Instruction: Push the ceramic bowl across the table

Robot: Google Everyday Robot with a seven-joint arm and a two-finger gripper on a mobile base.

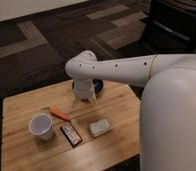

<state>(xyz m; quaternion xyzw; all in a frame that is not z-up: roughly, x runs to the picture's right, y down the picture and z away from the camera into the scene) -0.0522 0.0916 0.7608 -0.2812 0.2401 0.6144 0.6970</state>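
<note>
Dark blue and glossy, the ceramic bowl [99, 85] stands at the far edge of the table [21, 152], partly hidden behind the white arm [121, 70]. The gripper [84, 103] points down just in front of the bowl, with its two fingers [74, 102] spread apart and holding nothing.

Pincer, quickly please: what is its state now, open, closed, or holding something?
Pincer: open; it hangs low over the table, right next to the ceramic bowl.
</note>
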